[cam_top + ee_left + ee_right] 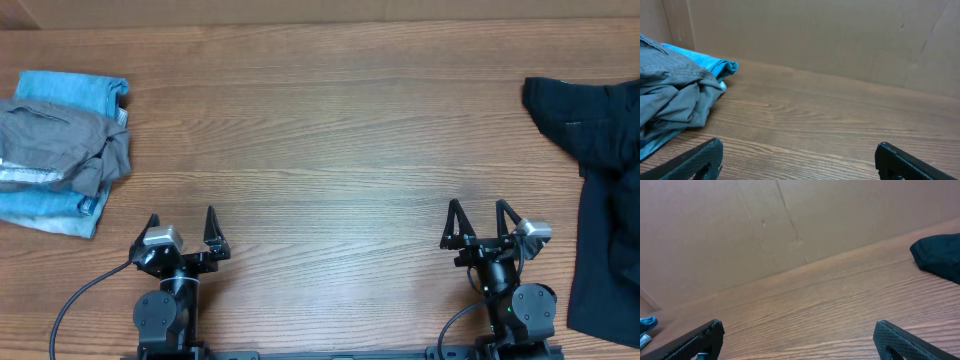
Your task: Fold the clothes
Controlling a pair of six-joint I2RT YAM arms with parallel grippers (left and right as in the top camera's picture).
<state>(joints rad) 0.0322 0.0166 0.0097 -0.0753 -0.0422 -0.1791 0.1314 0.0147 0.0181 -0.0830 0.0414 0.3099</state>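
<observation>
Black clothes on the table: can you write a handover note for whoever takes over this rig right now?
Left pincer: open, empty, parked at the near edge of the table.
Right pincer: open, empty, parked likewise.
Black clothes: lying unfolded at the right edge, partly out of frame, neither pincer touching them.
Grey and blue pile: far left.
Done: no fold visible on the black fabric.
Left: all of the folding.
</observation>
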